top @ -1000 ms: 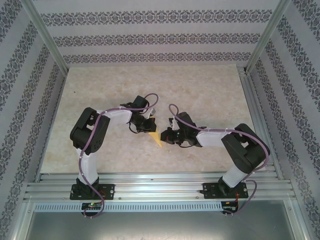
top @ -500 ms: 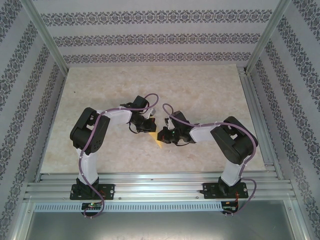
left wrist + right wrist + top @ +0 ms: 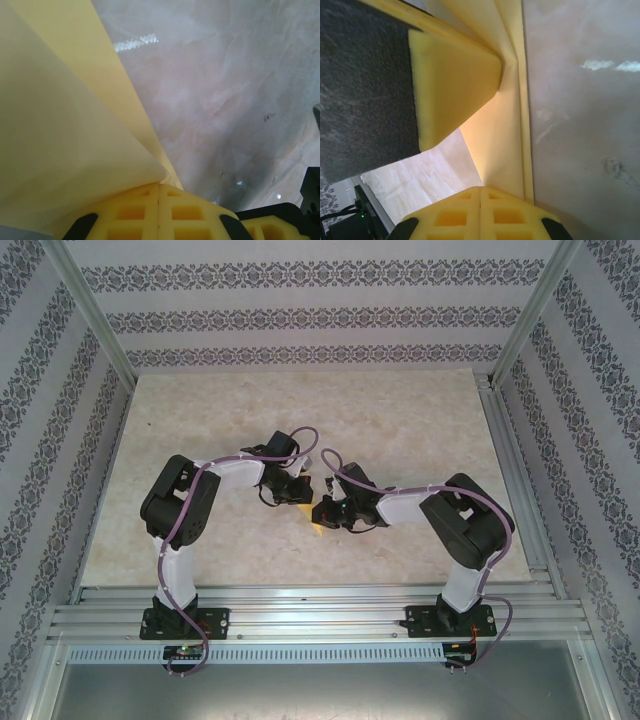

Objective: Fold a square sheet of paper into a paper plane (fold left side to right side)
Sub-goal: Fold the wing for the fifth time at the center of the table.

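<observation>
My two grippers meet just below the centre of the overhead view, above the pale marble table (image 3: 200,420). My left gripper (image 3: 297,490) sits up and to the left of my right gripper (image 3: 322,512), their tips close together. A small wedge of the mustard-yellow sheet of paper (image 3: 317,528) shows just beneath them, on the side toward the bottom of the frame.

In my left wrist view, my yellow gridded fingers (image 3: 130,215) are pressed together at bottom centre, with only a thin seam between them. They are clamped on the sheet of paper (image 3: 60,130), which fans out from the tips over the left half of the frame. It shows two layers: a broad upper flap curling in at my fingertips, and a lower strip whose straight edge runs diagonally from the top down to the tips. To the right lies bare table, with a small white streak (image 3: 135,42) near the top.

In my right wrist view, my fingers (image 3: 450,217) are likewise closed at bottom centre, over the lower end of the paper (image 3: 500,140). The paper rises as a creased strip up the middle of the frame. At upper left a yellow-padded finger (image 3: 455,75) of my left gripper, on its dark body, has its corner against the crease.
</observation>
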Robot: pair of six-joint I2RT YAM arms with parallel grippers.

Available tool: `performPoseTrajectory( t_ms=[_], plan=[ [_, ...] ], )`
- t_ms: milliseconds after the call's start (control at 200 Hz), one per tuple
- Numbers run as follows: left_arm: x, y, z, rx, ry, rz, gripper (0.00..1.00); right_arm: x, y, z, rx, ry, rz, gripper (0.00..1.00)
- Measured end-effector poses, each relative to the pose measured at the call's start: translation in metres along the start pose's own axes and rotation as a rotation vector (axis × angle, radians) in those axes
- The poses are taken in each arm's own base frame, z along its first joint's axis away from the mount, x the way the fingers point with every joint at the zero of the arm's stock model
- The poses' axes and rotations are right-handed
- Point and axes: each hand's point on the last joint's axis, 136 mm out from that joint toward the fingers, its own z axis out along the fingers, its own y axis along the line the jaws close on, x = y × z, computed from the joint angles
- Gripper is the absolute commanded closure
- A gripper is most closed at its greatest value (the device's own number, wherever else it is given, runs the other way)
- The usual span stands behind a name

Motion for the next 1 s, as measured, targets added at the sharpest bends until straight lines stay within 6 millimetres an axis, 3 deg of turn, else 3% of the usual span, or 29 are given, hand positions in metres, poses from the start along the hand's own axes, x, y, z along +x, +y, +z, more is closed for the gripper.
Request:
performPoseTrajectory(
  t_ms=[649, 819, 999],
  plan=[
    [-0.015, -0.003, 0.006, -0.07, 0.085, 0.005, 0.87, -0.003, -0.009, 0.001, 0.02, -0.04, -0.013, 0.98],
    [-0.023, -0.004, 0.007, -0.083, 0.104, 0.002, 0.87, -0.005, -0.01, 0.001, 0.022, -0.056, -0.018, 1.0],
    [-0.045, 0.002, 0.004, -0.088, 0.068, 0.002, 0.95, -0.005, -0.01, 0.001, 0.022, -0.057, -0.019, 1.0]
  ],
)
